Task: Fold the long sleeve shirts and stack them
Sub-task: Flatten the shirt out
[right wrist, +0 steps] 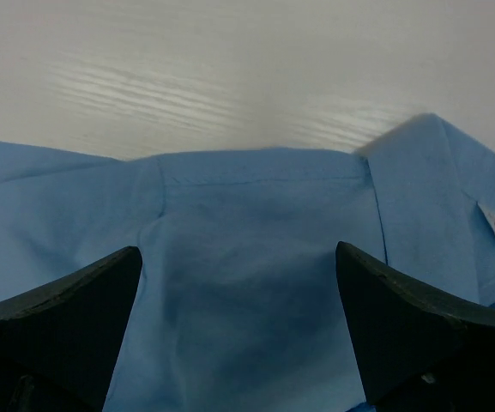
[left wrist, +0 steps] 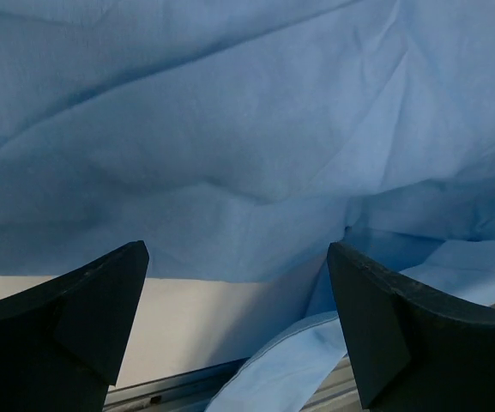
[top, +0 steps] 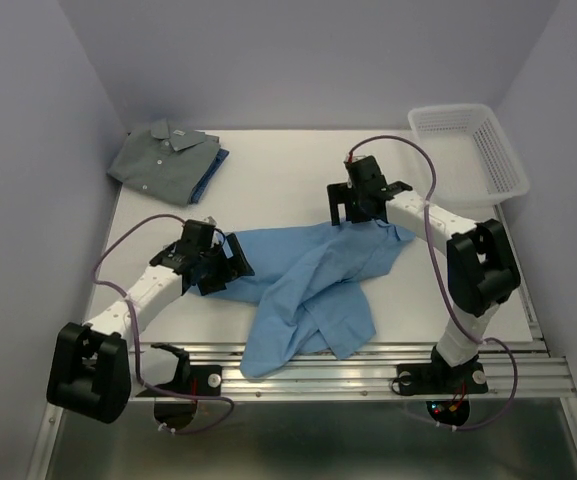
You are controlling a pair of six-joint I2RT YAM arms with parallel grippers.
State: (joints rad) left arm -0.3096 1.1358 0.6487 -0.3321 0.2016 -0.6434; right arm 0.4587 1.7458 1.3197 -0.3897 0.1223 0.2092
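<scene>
Top external view: the light sky-blue shirt (top: 308, 285) lies crumpled on the tabletop (top: 278, 180), its hem spilling over the near edge. The left end effector (top: 230, 264) and right end effector (top: 350, 212) stand spread wide at its ends, gripping nothing. Pinching bunched layers could drag it off.

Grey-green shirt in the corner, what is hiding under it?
A darker blue shirt lies under the grey-green shirt. Only its edge peeks out on the right. The rest is covered, so its shape cannot be seen.

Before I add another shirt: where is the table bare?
Bare: the back strip between the grey-green shirt and the basket. Crowded: front centre, where the light blue shirt sprawls between the left tool and right tool.
</scene>
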